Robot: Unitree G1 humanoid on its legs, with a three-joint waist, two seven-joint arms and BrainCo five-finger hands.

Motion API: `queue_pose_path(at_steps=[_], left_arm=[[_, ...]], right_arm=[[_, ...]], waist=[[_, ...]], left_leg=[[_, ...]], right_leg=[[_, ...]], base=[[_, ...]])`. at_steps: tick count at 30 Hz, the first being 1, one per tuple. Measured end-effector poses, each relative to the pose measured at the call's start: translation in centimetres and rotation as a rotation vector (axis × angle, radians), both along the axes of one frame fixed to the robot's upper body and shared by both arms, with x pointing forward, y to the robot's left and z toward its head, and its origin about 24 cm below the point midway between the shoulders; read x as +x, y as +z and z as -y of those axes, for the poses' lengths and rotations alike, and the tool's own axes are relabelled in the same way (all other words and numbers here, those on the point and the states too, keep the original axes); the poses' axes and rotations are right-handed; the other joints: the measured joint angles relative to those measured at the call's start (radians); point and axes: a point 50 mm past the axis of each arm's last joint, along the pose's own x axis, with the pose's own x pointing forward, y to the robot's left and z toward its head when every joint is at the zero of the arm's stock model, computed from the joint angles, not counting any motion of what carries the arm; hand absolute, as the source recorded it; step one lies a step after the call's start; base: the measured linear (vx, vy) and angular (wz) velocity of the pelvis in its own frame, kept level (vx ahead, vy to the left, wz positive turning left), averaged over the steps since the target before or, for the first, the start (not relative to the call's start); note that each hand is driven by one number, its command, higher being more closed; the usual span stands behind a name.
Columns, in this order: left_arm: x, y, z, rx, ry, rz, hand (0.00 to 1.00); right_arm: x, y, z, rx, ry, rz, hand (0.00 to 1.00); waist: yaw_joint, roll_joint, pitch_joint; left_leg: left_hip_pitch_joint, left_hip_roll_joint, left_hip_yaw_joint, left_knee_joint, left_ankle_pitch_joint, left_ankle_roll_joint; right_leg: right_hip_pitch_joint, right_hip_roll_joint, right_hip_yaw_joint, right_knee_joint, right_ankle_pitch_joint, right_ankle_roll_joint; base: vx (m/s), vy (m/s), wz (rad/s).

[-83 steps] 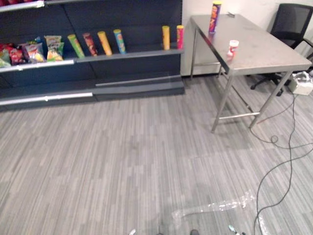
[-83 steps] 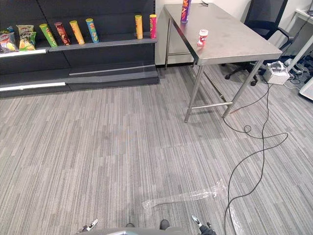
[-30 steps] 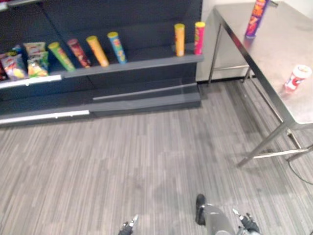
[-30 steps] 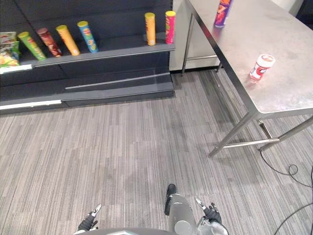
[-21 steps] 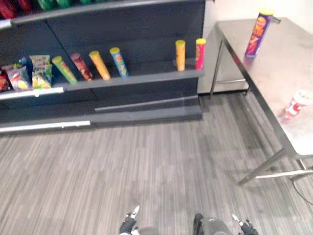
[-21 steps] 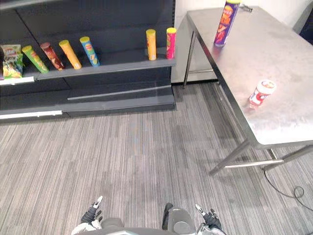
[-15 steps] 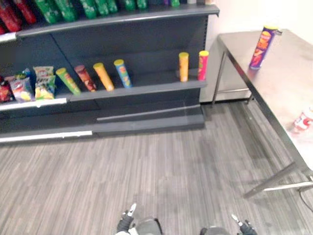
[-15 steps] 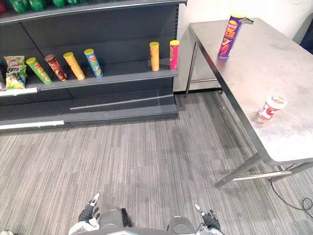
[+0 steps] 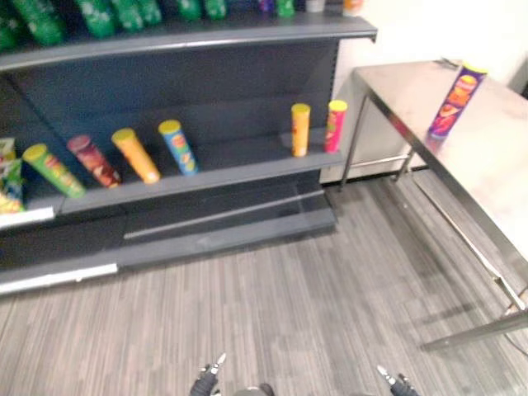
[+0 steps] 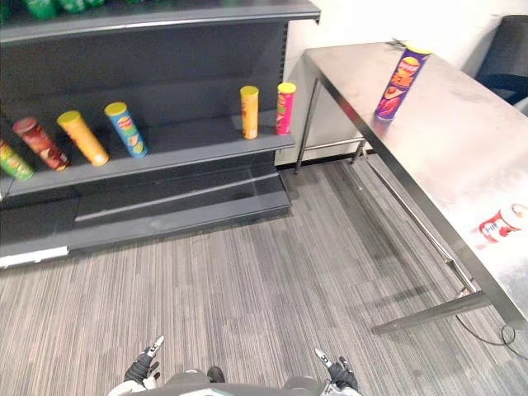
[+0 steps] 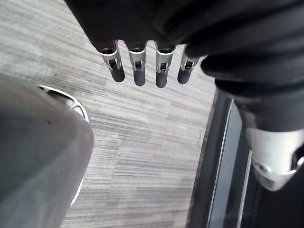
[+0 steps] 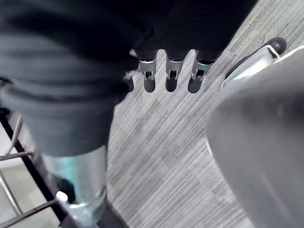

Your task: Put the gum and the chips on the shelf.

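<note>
A tall purple chips can (image 9: 452, 101) stands upright at the far end of the steel table (image 10: 429, 140) on the right. A small red and white gum tub (image 10: 499, 223) sits nearer on the same table, close to its front edge. Both my hands hang low at my sides, far from the table. The left hand (image 11: 138, 71) has its fingers straight above the carpet and holds nothing. The right hand (image 12: 171, 78) is the same, straight-fingered and empty. Their fingertips peek in at the bottom of the eye views, left hand (image 10: 142, 370) and right hand (image 10: 334, 371).
A dark shelf unit (image 9: 206, 177) stands ahead to the left. Its middle board holds several leaning chip cans (image 9: 136, 155) plus an upright yellow can (image 9: 300, 129) and a pink can (image 9: 334, 125). Green bottles (image 9: 99, 12) line the top board. A black chair (image 10: 507, 49) is behind the table.
The whole view has shifted: the shelf looks closer and higher boards show, the table has slid right. Both hands stay low and empty.
</note>
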Motion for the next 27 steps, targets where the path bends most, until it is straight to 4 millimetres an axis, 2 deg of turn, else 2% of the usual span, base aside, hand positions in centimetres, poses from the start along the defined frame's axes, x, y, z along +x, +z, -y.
queue_pose_path(at_steps=[1, 2, 3, 4, 5, 6, 7, 8, 10, 11, 12, 16, 20, 23, 24, 26, 27], left_arm=[[0.1, 0.0, 0.0, 0.012, -0.037, -0.005, 0.0], [0.0, 0.0, 0.0, 0.012, -0.047, -0.007, 0.0], [0.0, 0.0, 0.3, 0.013, -0.069, -0.012, 0.0], [0.0, 0.0, 0.3, 0.015, -0.081, -0.012, 0.0], [0.1, 0.0, 0.4, 0.015, -0.08, -0.011, 0.0], [0.1, 0.0, 0.3, 0.014, -0.078, -0.009, 0.0], [0.2, 0.1, 0.0, 0.019, -0.068, 0.0, 0.0], [0.4, 0.1, 0.1, 0.015, -0.06, 0.006, 0.0], [0.2, 0.0, 0.6, 0.002, -0.06, -0.002, 0.0], [0.1, -0.1, 0.9, -0.004, -0.062, -0.007, 0.0], [0.0, -0.2, 1.0, -0.006, -0.062, -0.01, 0.0], [0.1, -0.1, 0.8, -0.004, -0.064, -0.003, 0.0], [0.2, -0.1, 0.9, -0.018, -0.054, -0.001, 0.0], [0.2, -0.1, 0.9, -0.032, -0.009, 0.003, 0.0], [0.3, -0.1, 0.9, -0.035, 0.0, 0.006, 0.0], [0.4, -0.1, 1.0, -0.033, 0.003, 0.008, 0.0], [0.5, -0.1, 1.0, -0.033, 0.005, 0.011, 0.0]], right_arm=[[0.3, 0.1, 0.1, -0.006, 0.008, 0.01, 0.0], [0.5, 0.2, 0.2, -0.01, 0.015, 0.017, 0.0], [0.8, 0.3, 0.2, -0.017, 0.036, 0.025, 0.0], [1.0, 0.4, 0.2, -0.022, 0.047, 0.035, 0.0], [1.5, 0.5, 0.2, -0.025, 0.06, 0.047, 0.0], [1.7, 0.5, 0.0, -0.024, 0.073, 0.049, 0.0], [1.8, 0.5, -0.3, -0.02, 0.092, 0.049, 0.0], [2.4, 0.6, -0.2, -0.023, 0.099, 0.059, 0.0], [2.8, 0.9, 0.4, -0.042, 0.102, 0.072, 0.0], [3.3, 1.0, 0.8, -0.052, 0.106, 0.077, 0.0], [3.3, 1.1, 1.0, -0.058, 0.112, 0.075, 0.0], [2.9, 1.0, 0.9, -0.059, 0.136, 0.062, 0.0], [2.9, 0.9, 0.9, -0.057, 0.14, 0.06, 0.0], [2.8, 1.0, 1.0, -0.058, 0.137, 0.06, 0.0], [2.9, 1.0, 1.0, -0.057, 0.134, 0.066, 0.0], [2.9, 1.0, 1.0, -0.052, 0.131, 0.073, 0.0], [2.9, 1.0, 1.0, -0.045, 0.125, 0.077, 0.0]], waist=[[-0.003, 0.001, 0.006], [-0.003, 0.004, 0.007], [-0.004, 0.01, 0.011], [-0.004, 0.011, 0.013], [-0.004, 0.01, 0.018], [-0.004, 0.008, 0.02], [-0.003, -0.011, 0.027], [-0.001, 0.008, 0.046], [-0.006, 0.026, 0.062], [-0.005, 0.048, 0.075], [-0.005, 0.05, 0.075], [-0.004, 0.047, 0.073], [-0.005, 0.043, 0.072], [-0.008, 0.039, 0.069], [-0.01, 0.038, 0.069], [-0.011, 0.035, 0.067], [-0.009, 0.035, 0.066]], left_leg=[[0.058, 0.002, 0.01, -0.037, -0.002, 0.0], [0.087, 0.003, 0.016, -0.059, -0.002, 0.0], [0.133, 0.009, 0.024, -0.096, -0.001, -0.001], [0.148, 0.013, 0.027, -0.107, -0.001, -0.001], [0.167, 0.021, 0.042, -0.119, 0.0, -0.004], [0.172, 0.027, 0.042, -0.123, -0.007, -0.032], [0.179, 0.013, 0.04, -0.125, -0.017, -0.054], [0.197, 0.025, 0.047, -0.139, -0.023, -0.079], [0.202, 0.047, 0.064, -0.161, -0.017, -0.092], [0.224, 0.066, 0.103, -0.18, -0.011, -0.112], [0.228, 0.072, 0.114, -0.182, -0.011, -0.116], [0.25, 0.101, 0.122, -0.193, -0.007, -0.142], [0.247, 0.122, 0.124, -0.192, 0.004, -0.162], [0.246, 0.114, 0.146, -0.189, 0.005, -0.169], [0.246, 0.112, 0.161, -0.179, -0.001, -0.183], [0.233, 0.115, 0.187, -0.118, -0.02, -0.212], [0.209, 0.136, 0.197, -0.022, -0.026, -0.223]], right_leg=[[-0.035, 0.001, -0.057, 0.1, -0.025, -0.036], [-0.052, 0.001, -0.1, 0.13, -0.049, -0.055], [-0.076, -0.001, -0.188, 0.147, -0.098, -0.07], [-0.087, -0.002, -0.231, 0.136, -0.118, -0.073], [-0.1, 0.0, -0.299, 0.059, -0.133, -0.079], [-0.103, 0.007, -0.35, -0.092, -0.117, -0.068], [-0.096, 0.011, -0.365, -0.24, -0.042, -0.073], [-0.049, 0.045, -0.394, -0.329, -0.065, -0.11], [-0.04, 0.074, -0.406, -0.377, -0.063, -0.107], [-0.042, 0.099, -0.428, -0.396, -0.063, -0.107], [-0.041, 0.104, -0.445, -0.4, -0.065, -0.107], [-0.021, 0.126, -0.495, -0.409, -0.109, -0.127], [-0.018, 0.126, -0.525, -0.398, -0.146, -0.139], [-0.061, 0.091, -0.533, -0.309, -0.204, -0.133], [-0.084, 0.076, -0.532, -0.262, -0.228, -0.13], [-0.114, 0.068, -0.527, -0.208, -0.245, -0.137], [-0.118, 0.074, -0.526, -0.202, -0.245, -0.137]], base=[[0.28, 0.074, -0.24], [0.21, 0.006, -0.24], [0.16, -0.013, -0.17], [0.19, -0.051, -0.14], [0.16, -0.102, -0.09], [0.19, -0.161, -0.1], [0.19, -0.2, -0.34], [0.17, -0.17, -0.42], [0.12, -0.151, -0.53], [0.08, -0.133, -0.57], [0.07, -0.114, -0.55], [0.05, -0.099, -0.03], [0.08, -0.085, 0.09], [0.12, -0.049, -0.13], [0.16, -0.066, -0.32], [0.18, -0.092, -0.56], [0.23, -0.125, -0.98]])
